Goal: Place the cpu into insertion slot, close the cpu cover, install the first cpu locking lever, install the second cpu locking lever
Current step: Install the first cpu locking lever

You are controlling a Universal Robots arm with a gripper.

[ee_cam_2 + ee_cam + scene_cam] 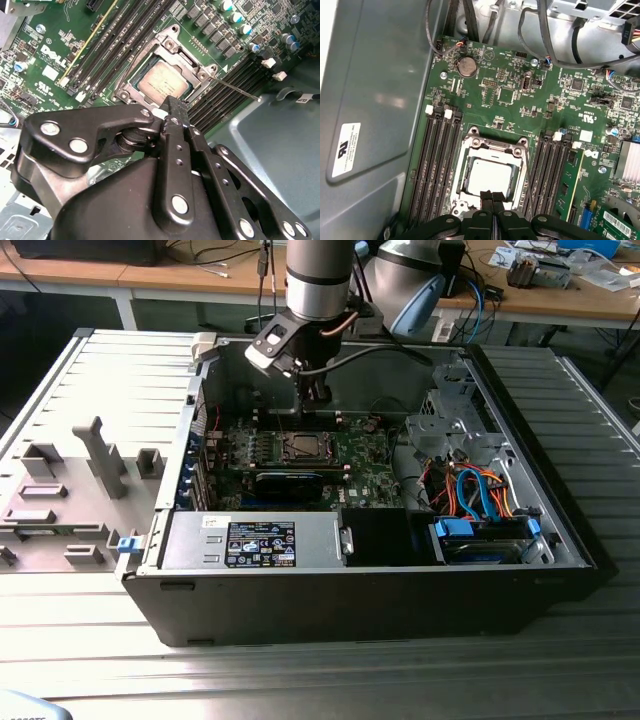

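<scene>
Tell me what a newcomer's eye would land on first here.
The open computer case fills the middle of the exterior view, with the arm reaching down into it. In the first wrist view, the silvery cpu shows through the window of the cpu cover, with the shut gripper at its edge.

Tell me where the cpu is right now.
In both wrist views the cpu lies framed by the silvery cpu cover on the green board, between two banks of memory slots, with the shut hand at one edge.
</scene>
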